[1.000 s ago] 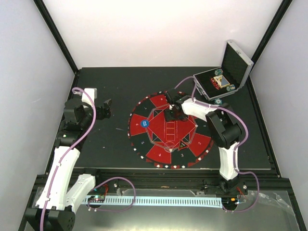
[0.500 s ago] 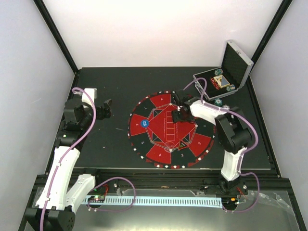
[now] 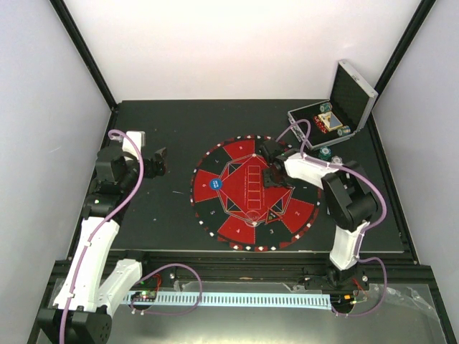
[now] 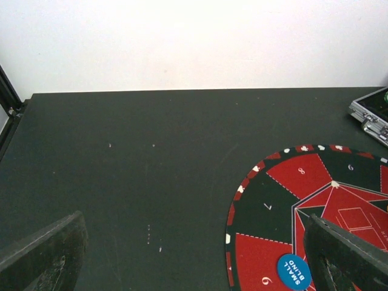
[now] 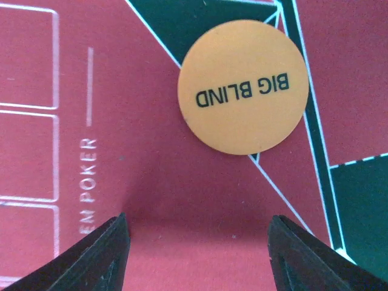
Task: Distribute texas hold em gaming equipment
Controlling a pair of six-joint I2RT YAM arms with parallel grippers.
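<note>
1. Looking through the right wrist camera, we find the right gripper (image 5: pixel 199 242) with its jaws apart and nothing between them, only the red mat (image 5: pixel 151 182).
2. The orange marker disc (image 5: pixel 243 86) lies flat on the mat just ahead of these jaws. It sits off-centre toward the jaw at the right of that view and touches neither.
3. Being round, it has no long axis, so we judge that any closing direction serves once the jaws go forward and a little to that side.
4. The left gripper (image 4: pixel 194 260) has its jaws wide apart and empty over the dark worktop (image 4: pixel 151 151). The blue marker disc (image 4: pixel 294 271) shows on the mat close beside the jaw at the right of that view.
5. We judge the right arm much the nearer to the orange disc.
6. We read "BIG BLIND" on the orange disc, "SMALL BLIND" on the blue one, "POKER" on the mat, and 6, 7, 8 and 9 on its segments.
</note>
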